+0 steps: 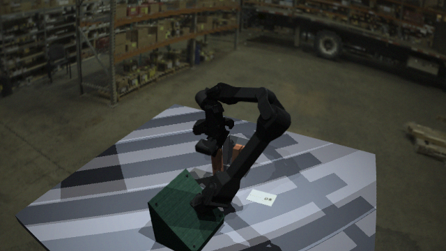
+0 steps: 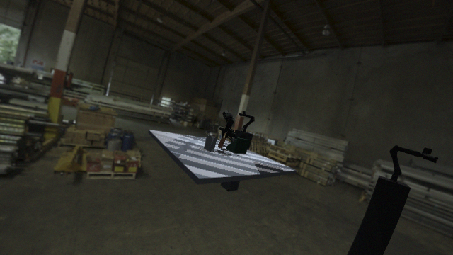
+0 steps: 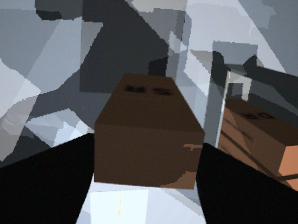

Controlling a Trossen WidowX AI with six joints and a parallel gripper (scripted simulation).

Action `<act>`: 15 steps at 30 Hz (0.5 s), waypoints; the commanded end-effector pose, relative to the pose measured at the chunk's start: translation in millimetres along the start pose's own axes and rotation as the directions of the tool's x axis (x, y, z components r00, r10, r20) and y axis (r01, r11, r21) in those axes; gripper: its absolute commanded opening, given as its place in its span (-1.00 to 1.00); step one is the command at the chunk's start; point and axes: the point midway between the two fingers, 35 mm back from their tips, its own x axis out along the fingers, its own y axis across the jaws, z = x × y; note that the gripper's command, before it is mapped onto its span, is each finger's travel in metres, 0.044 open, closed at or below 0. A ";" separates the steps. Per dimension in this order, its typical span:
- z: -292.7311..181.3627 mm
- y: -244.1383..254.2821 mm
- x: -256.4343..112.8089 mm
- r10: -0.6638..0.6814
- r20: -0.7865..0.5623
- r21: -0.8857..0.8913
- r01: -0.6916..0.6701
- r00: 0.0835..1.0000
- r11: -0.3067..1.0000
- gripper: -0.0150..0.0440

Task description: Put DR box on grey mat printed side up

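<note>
Gripping 1 brown box (image 1: 217, 163) (image 2: 221, 142) (image 3: 149, 145) with the end effector (image 1: 219, 150) (image 2: 223, 137) (image 3: 147, 148), now beside the bin (image 1: 226, 151) (image 2: 209, 144) (image 3: 223, 110), in from the worktop's (image 1: 139, 206) (image 2: 212, 171) (image 3: 15, 95) far edge!

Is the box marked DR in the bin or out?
In. The wrist view shows the DR box inside the pale wall of the bin, its letters readable.

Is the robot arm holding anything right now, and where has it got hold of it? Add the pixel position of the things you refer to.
Yes: the gripper (image 3: 147, 148) holds a brown box printed SR (image 1: 217, 161) (image 2: 221, 143) (image 3: 145, 112), pinched by two opposite sides, near its unprinted end.
</note>
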 end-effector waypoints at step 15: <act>0.4 -32.5 2.5 -0.007 0.010 -0.023 0.008 1.000 1.000 0.04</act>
